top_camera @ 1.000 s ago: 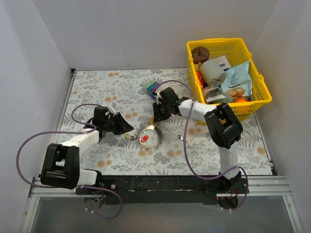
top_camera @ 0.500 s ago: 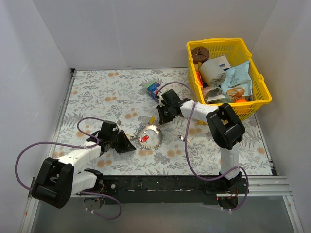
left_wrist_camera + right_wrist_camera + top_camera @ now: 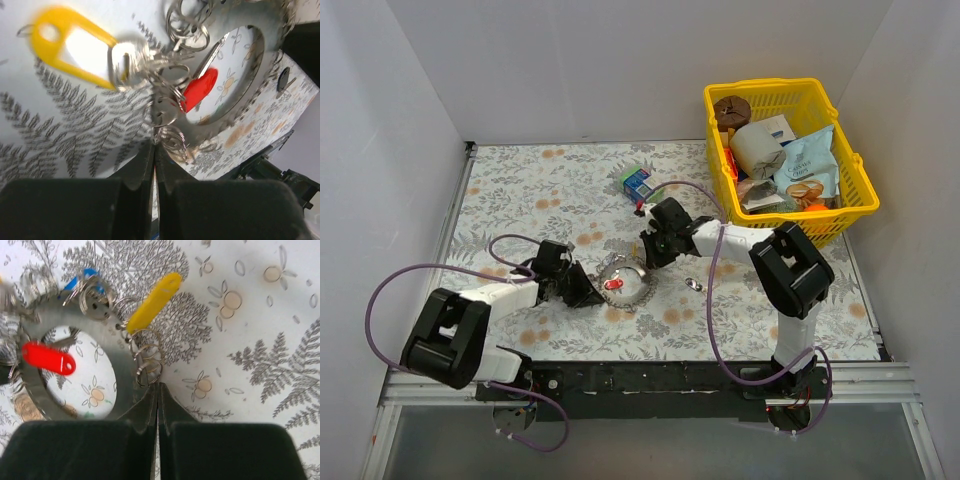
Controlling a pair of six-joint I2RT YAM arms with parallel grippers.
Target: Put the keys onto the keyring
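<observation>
The keyring [image 3: 640,291] lies flat on the flowered table, a wide grey band [image 3: 54,315] with small wire rings along its edge. Keys hang from it: a red-headed one [image 3: 200,87] across the hole, a yellow one [image 3: 152,295] and a blue one [image 3: 85,277]. A yellow tag [image 3: 70,42] lies blurred beside a tangle of rings. My left gripper [image 3: 584,294] is shut, its tips [image 3: 154,145] against the small rings at the ring's left edge. My right gripper [image 3: 650,256] is shut too, its tips [image 3: 158,385] at the band's upper right edge beside two wire rings [image 3: 148,367].
A yellow basket [image 3: 855,205] full of packets stands at the back right. A blue-green carton [image 3: 637,180] sits behind the right gripper. A small loose metal piece [image 3: 692,285] lies right of the keyring. White walls close in on three sides.
Both grippers have shut. The left arm moved back and down until its tips met the ring's left edge. The right gripper came down onto the upper right edge.
</observation>
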